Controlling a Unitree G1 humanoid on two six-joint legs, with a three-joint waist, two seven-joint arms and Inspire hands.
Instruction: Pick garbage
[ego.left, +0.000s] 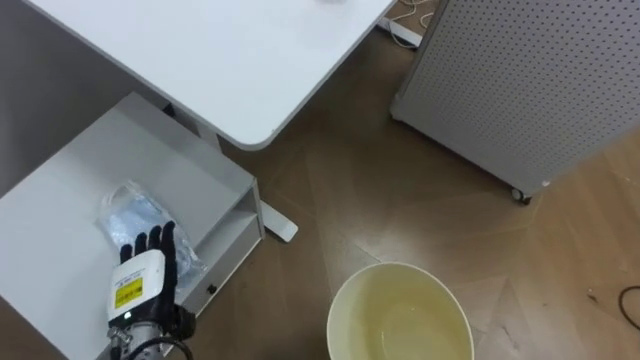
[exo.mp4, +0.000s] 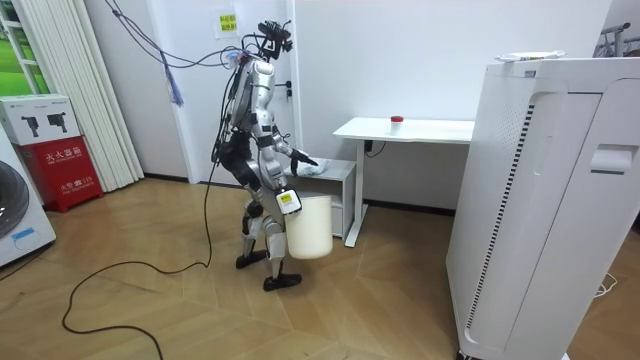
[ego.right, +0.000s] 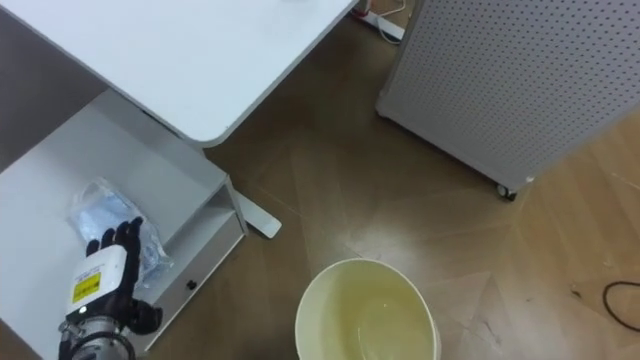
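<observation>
Where the left hand touches the plastic bag, its fingers lie loosely spread

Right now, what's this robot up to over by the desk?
The robot stands at a low white cabinet beside the desk. Its left hand rests, fingers straight, on a crumpled plastic bag on top, not yet lifted. Its right hand is at the rim of an empty cream bucket.

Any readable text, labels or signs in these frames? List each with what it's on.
No text is legible.
On the left hand, a yellow label: print too small to read.
On the red box, room view's left: markings blurred.
On the yellow sign, room view's top: unreadable.
</observation>
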